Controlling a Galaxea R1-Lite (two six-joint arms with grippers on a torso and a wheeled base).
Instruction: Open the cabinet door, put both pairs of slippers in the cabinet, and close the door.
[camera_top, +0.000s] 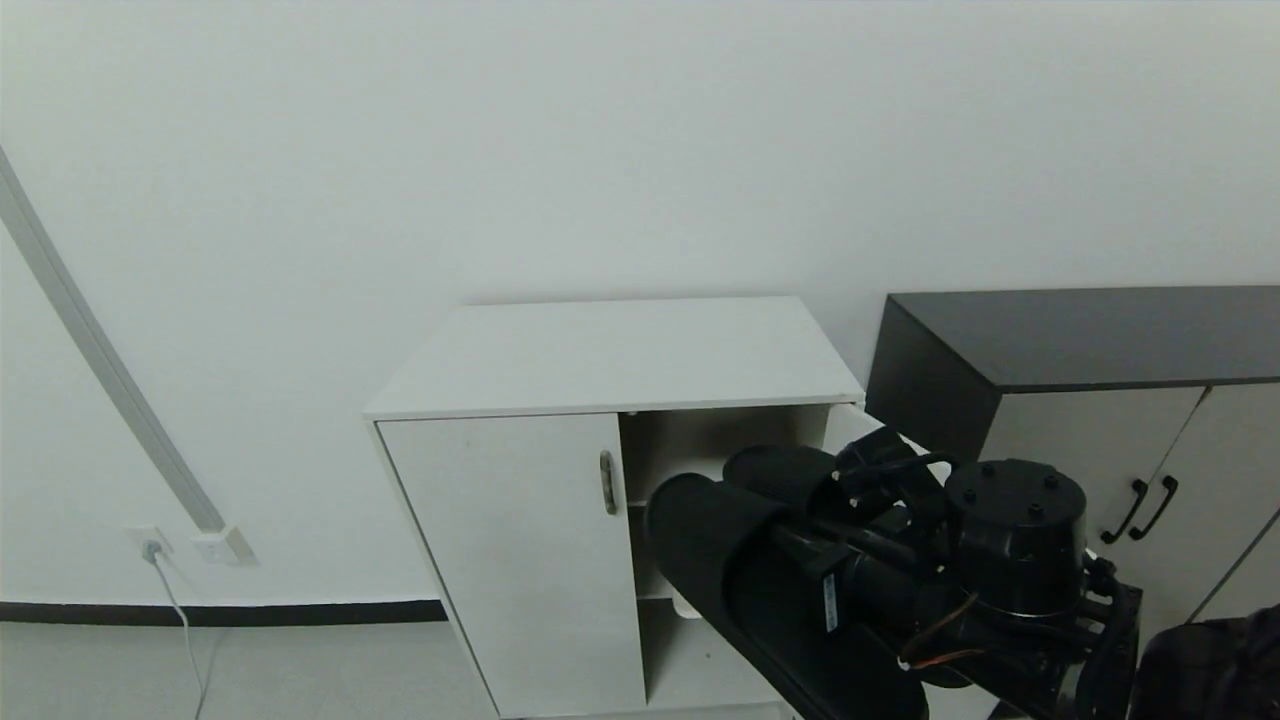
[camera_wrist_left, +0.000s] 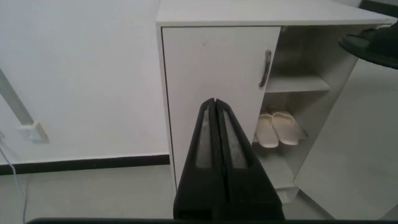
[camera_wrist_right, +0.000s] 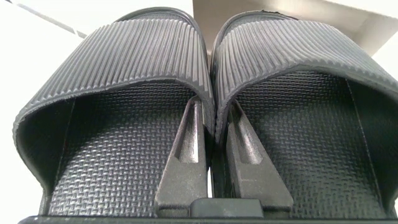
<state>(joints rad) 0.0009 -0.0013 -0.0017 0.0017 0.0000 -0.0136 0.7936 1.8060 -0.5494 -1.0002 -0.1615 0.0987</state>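
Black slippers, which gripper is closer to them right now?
Right. The right gripper is shut on the black slippers, one finger inside each. The left gripper is shut and empty, held back in front of the cabinet, apart from them.

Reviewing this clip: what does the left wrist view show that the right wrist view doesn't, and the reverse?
The left wrist view adds the shut left end effector, the closed door with its handle, and the white slippers on a shelf in the open side. The right wrist view adds the right end effector pinching the adjoining inner sides of the black slippers, with their ribbed straps and textured insoles up close. Shared: the black slippers, a dark edge in the left wrist view, and the white cabinet, apparently the pale panel in the right wrist view.
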